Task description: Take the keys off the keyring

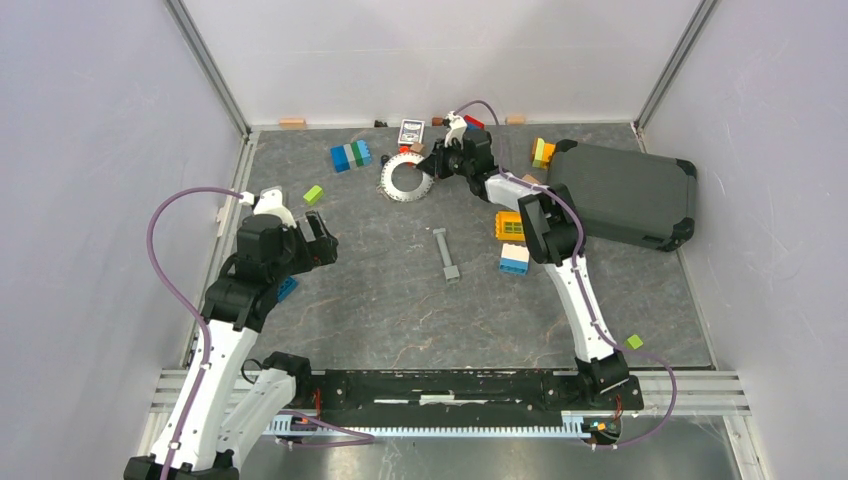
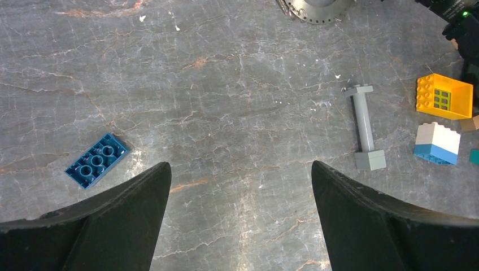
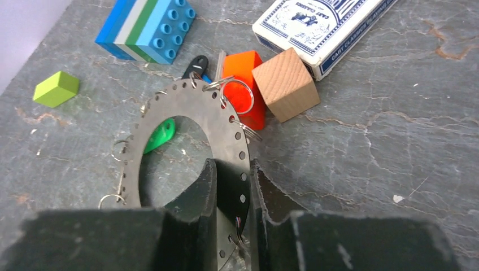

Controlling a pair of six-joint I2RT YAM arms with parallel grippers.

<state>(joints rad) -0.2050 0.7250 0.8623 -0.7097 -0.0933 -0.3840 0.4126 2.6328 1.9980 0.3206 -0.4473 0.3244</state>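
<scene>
1. The right tool [image 3: 233,167] is narrow, clamping a flat perforated grey metal disc [image 3: 226,121];
2. a thin silver wire keyring [image 3: 253,99] sits at its rim; a green-headed key [image 3: 160,135] lies inside its hole;
3. the left tool [image 2: 240,166] is wide above the grey stone worktop [image 2: 226,84].

From the disc [image 1: 408,178], you have the bar [image 1: 446,254] at five o'clock and the case [image 1: 625,195] at three o'clock.

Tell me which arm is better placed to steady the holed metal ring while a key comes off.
Right. The right end effector grips the holed metal ring; the left end effector hangs open far away, near the blue plate.
</scene>
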